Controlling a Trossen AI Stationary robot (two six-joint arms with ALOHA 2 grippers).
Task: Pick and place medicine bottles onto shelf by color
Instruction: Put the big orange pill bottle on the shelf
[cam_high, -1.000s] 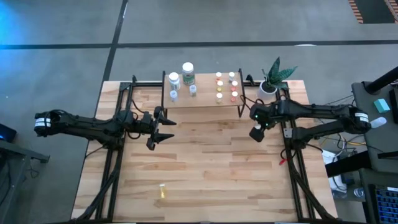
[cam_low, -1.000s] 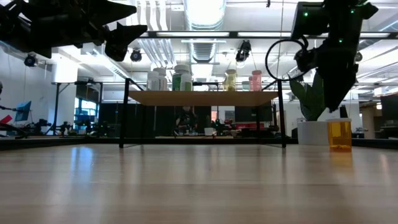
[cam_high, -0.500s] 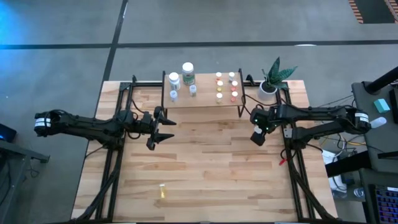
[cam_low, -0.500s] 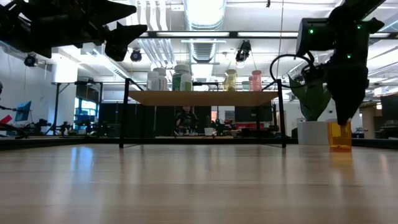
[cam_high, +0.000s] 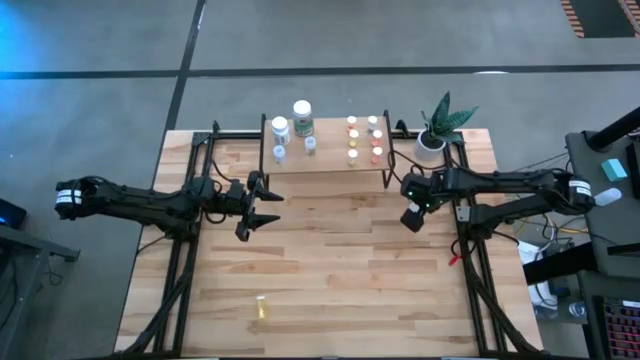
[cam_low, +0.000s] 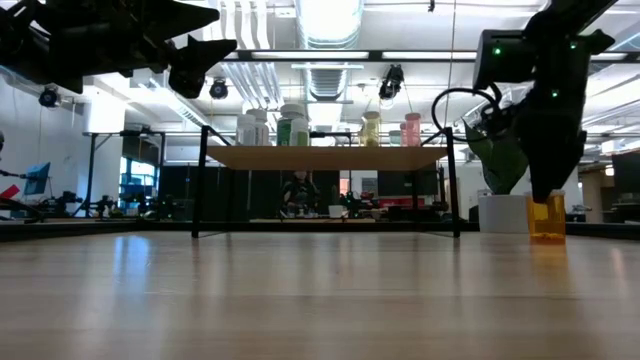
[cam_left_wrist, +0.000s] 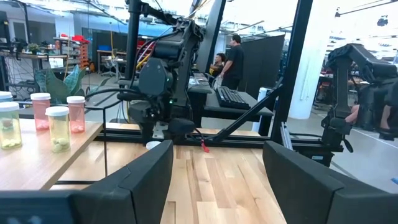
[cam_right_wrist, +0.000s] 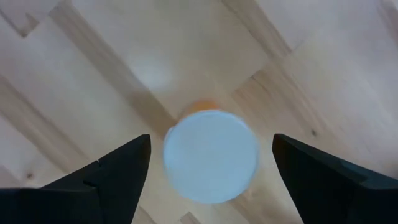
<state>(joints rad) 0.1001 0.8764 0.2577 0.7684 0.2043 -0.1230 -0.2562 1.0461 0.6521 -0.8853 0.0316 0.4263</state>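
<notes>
While the left gripper (cam_high: 262, 210) hangs over the left half of the light wooden table (cam_high: 330, 270) with its fingers spread and nothing between them, we find the work on the other side. Near the front edge, left of centre, a small yellow white-capped pill bottle (cam_high: 261, 304) stands well apart from everything. At the back edge the small raised shelf with a light wood top and thin black legs (cam_high: 330, 158) carries two larger white-capped bottles and two small ones on its left part and a block of small yellow, clear and pink-red bottles on its right. Farther right, the right gripper (cam_high: 411, 217) has dropped lower over the past second, and the low view shows it directly above a small amber white-capped bottle (cam_low: 546, 216) standing near the table's right edge, in front of the white plant pot (cam_high: 430, 143). From its wrist we see the round white cap (cam_right_wrist: 211, 155) centred between two dark fingers (cam_right_wrist: 118, 171) set wide apart, neither touching it. We judge the descent nearly done and the closing next. The bottle stands upright, long axis vertical, cap up.
</notes>
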